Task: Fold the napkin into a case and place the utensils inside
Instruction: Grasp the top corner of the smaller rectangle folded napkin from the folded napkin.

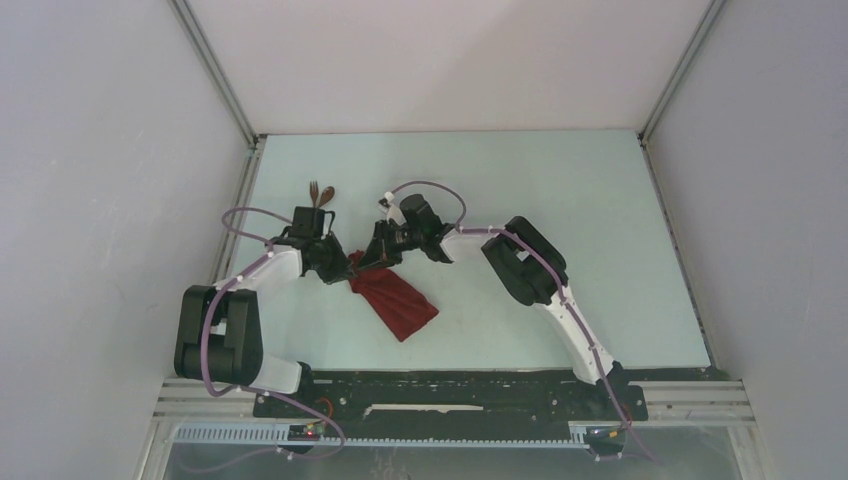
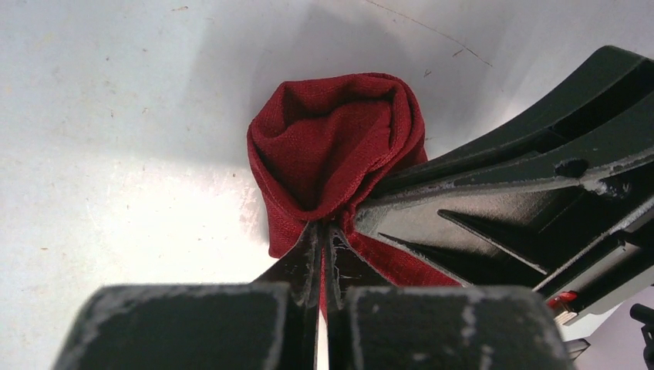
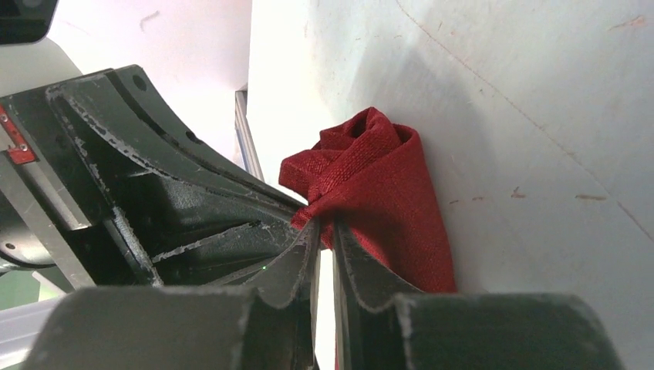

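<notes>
The dark red napkin [image 1: 396, 300] lies folded into a narrow strip running from left of the table's middle toward the front right. Its far end is lifted and bunched. My left gripper [image 1: 349, 268] is shut on that end, with cloth pinched between its jaws in the left wrist view [image 2: 324, 231]. My right gripper [image 1: 372, 262] is shut on the same end from the other side [image 3: 322, 225]. The napkin's opening shows as a rolled mouth [image 2: 332, 146]. The brown fork and spoon [image 1: 320, 194] lie on the table behind the left gripper.
A light table [image 1: 560, 220] sits inside white walls. A metal rail [image 1: 236, 200] runs along its left edge. The two wrists crowd together over the napkin's far end.
</notes>
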Motion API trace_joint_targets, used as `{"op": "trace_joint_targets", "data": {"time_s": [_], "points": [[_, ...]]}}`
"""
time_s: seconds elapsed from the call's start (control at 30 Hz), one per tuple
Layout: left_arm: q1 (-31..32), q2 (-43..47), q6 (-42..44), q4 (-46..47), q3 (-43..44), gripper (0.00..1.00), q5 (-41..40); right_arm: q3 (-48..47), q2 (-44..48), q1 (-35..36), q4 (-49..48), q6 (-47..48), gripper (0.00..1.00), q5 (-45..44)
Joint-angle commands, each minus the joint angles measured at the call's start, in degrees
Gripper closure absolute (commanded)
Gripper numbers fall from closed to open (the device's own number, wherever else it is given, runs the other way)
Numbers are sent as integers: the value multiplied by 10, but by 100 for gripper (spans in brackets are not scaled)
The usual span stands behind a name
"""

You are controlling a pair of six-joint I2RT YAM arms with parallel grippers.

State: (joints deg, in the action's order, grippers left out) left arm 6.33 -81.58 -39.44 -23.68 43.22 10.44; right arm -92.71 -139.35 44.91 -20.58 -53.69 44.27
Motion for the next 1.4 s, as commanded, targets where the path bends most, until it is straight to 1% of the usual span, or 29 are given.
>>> {"op": "trace_joint_targets", "data": {"time_s": [0.0,0.2,0.33,0.4,0.47,0.53,0.6,0.63,0.73,0.9,0.97,1.0,1.07,1.13,1.2,1.27,1.33,1.37], "points": [[-1,25,2,1,-3,100,9,-29,-18,9,2,-5,83,1],[-1,41,-8,18,-4,100,13,-37,-41,25,-7,-16,86,-17],[0,40,-17,18,-2,100,13,-62,-50,42,42,3,86,-67],[-1,34,-22,10,2,100,11,-68,-47,43,66,17,86,-78],[-2,24,-22,-2,5,100,5,-49,-29,40,56,22,85,-77],[-7,17,-25,-8,4,100,-4,-41,-18,36,29,10,80,-54],[-13,3,-26,-9,8,100,-5,-51,-36,41,0,-18,77,-28],[-17,-8,-25,-9,13,100,-3,-61,-51,46,-6,-32,77,-24],[-26,-44,-17,-8,35,100,11,-86,-88,62,39,-45,80,-44],[-32,-76,-22,3,48,100,24,-41,-62,68,46,-48,81,-89],[-32,-66,-29,16,38,95,30,-40,-56,65,62,-36,81,-97],[-31,-59,-31,19,35,89,33,-39,-53,63,63,-31,82,-98],[-31,-32,-28,21,26,76,37,-32,-48,58,56,-30,82,-95],[-31,6,-19,19,17,60,30,-29,-46,54,54,-26,82,-90],[-32,42,-10,9,11,49,20,-24,-42,52,51,-24,83,-89],[-35,73,-6,1,6,41,16,-18,-42,50,43,-28,84,-87],[-39,93,-6,0,-1,40,17,-16,-42,47,40,-30,85,-84],[-41,97,-7,-1,-5,41,17,-14,-40,47,36,-31,86,-83]]}}
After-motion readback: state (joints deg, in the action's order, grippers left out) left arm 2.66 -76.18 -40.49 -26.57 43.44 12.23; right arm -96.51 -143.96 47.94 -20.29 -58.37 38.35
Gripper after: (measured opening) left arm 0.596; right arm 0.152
